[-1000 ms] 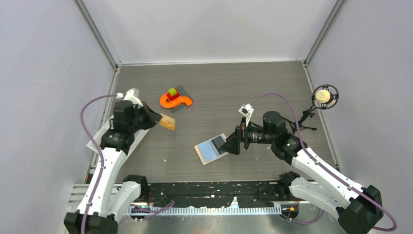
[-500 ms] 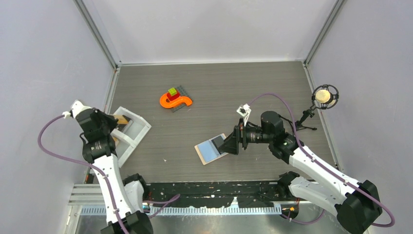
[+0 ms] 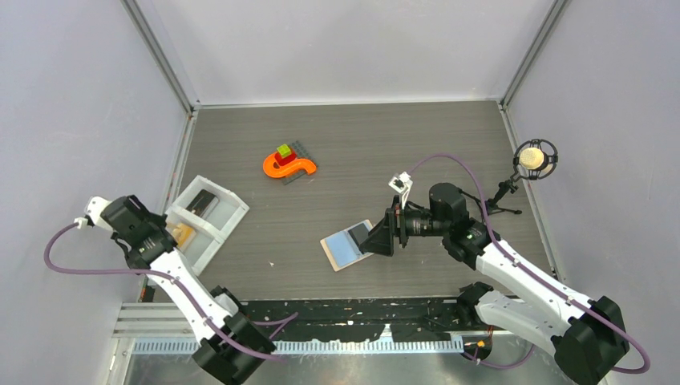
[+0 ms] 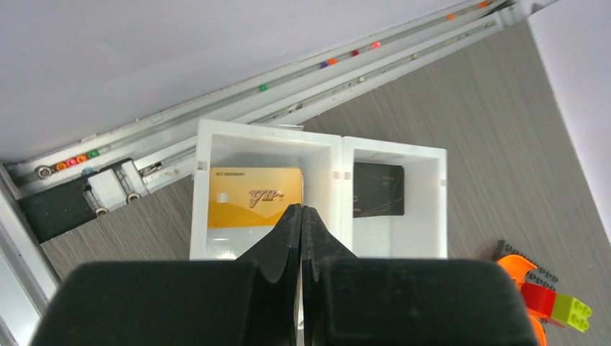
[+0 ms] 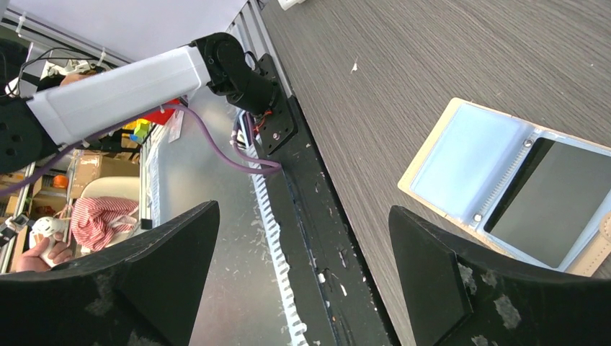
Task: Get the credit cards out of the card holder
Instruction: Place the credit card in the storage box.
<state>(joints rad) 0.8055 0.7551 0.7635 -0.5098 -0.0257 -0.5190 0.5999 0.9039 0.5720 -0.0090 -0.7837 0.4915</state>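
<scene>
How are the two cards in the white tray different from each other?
The orange-yellow plastic card is bright; the black plastic card is dark. The orange-yellow card shows "VIP" lettering; the black card only faint thin lines. Seen from the top view, the orange-yellow card lies in the nearer compartment, the black card in the farther one. Both are flat rectangles lying inside the white two-compartment tray.
</scene>
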